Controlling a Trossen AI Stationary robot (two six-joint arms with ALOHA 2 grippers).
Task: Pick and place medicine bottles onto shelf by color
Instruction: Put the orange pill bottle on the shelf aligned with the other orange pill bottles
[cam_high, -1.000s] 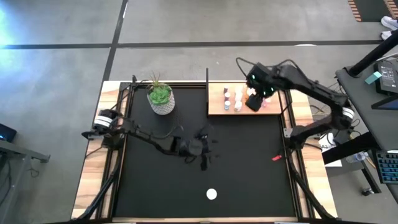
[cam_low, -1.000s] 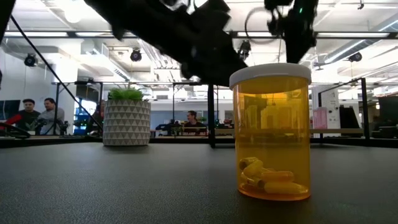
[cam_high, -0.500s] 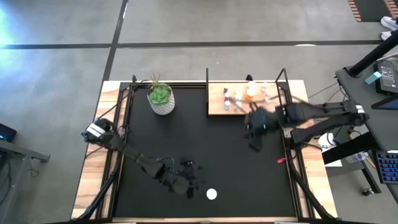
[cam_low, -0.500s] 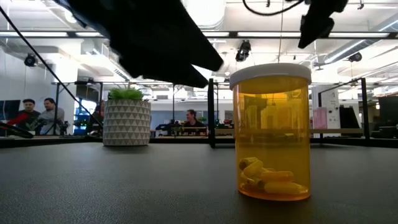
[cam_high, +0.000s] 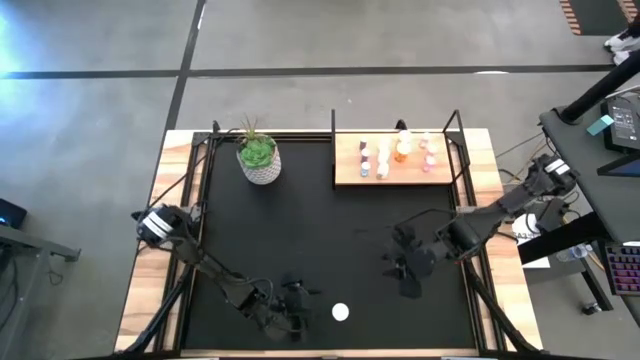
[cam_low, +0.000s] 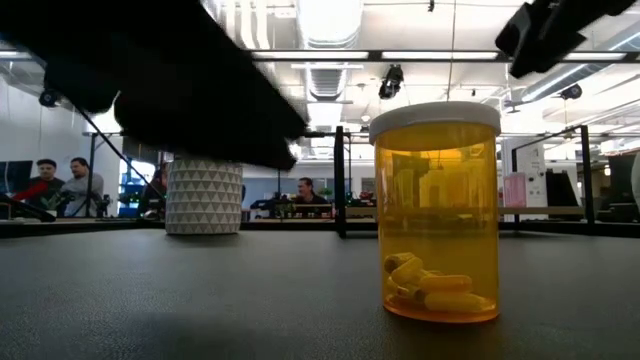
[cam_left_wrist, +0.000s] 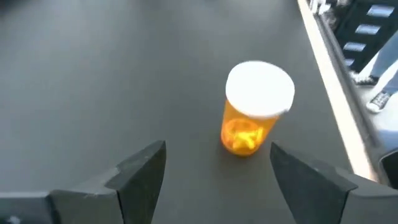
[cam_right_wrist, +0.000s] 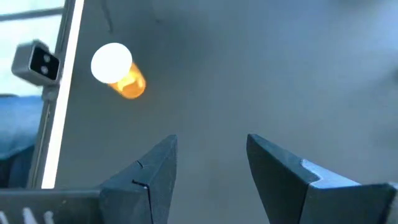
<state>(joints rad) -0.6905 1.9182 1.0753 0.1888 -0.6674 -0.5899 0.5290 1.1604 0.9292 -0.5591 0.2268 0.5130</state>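
Your left jaws (cam_left_wrist: 211, 165) stand spread and empty, low over the near edge of the desk (cam_high: 300, 230), with the orange bottle (cam_left_wrist: 254, 112) just ahead of them, a touch to one side of the gap and not yet between the fingers (cam_left_wrist: 140, 171). That bottle stands upright on its base, white cap up, alone near the front middle of the black mat; in the high view only its cap (cam_high: 341, 312) shows, just right of the left gripper (cam_high: 290, 305). To do this pick well, I'd say: line the gap up with the bottle's body, come in level below the cap, and close only once both fingers flank the amber wall, since a nudge could tip so light a bottle. Your right jaws (cam_right_wrist: 208, 155) are parted and hold nothing, hanging above bare mat right of centre, with the same bottle well off from them; keep that arm clear. The shelf (cam_high: 345, 172) sits at the far right, already carrying rows of small white, pink, blue and orange bottles (cam_high: 395, 155); this one belongs with the orange. Mind the potted plant (cam_high: 259, 155) at far left.
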